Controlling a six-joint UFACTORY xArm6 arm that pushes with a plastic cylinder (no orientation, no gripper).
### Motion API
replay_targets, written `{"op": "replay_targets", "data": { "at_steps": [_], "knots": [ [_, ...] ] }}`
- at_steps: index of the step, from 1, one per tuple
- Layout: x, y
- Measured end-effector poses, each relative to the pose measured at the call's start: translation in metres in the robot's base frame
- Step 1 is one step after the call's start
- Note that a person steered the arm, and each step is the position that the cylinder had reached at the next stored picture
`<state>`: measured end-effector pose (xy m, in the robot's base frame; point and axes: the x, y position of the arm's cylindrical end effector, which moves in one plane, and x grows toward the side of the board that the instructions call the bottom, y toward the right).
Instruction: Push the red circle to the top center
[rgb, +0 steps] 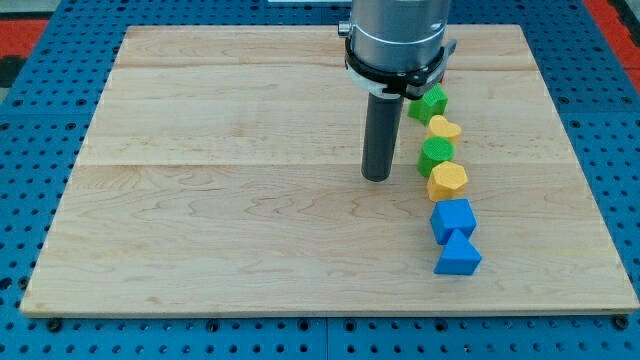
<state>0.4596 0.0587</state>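
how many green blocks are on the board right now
2. One green block sits at the top of the column on the view's right, partly behind the arm; the other green block lies between two yellow blocks, right of my tip. More may hide behind the arm.

Wooden board (250, 200) lying on a perforated table (40, 330), which borders it at the view's left, right and bottom. Six blocks form a near-vertical column right of the board's centre. From the view's top downward: green block (432, 103), partly behind the arm's housing (397, 40); yellow block (445, 129), touching it; second green block (436, 155); yellow hexagonal block (447, 181); blue cube (453, 220); blue triangular block (458, 255), nearest the view's bottom. Neighbouring blocks touch or nearly touch. My tip (376, 178) rests on the board just left of the column, level with the yellow hexagonal block and apart from it.
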Motion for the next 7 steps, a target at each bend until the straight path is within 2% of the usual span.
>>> {"op": "replay_targets", "data": {
  "at_steps": [7],
  "knots": [
    [0.0064, -0.0068]
  ]
}}
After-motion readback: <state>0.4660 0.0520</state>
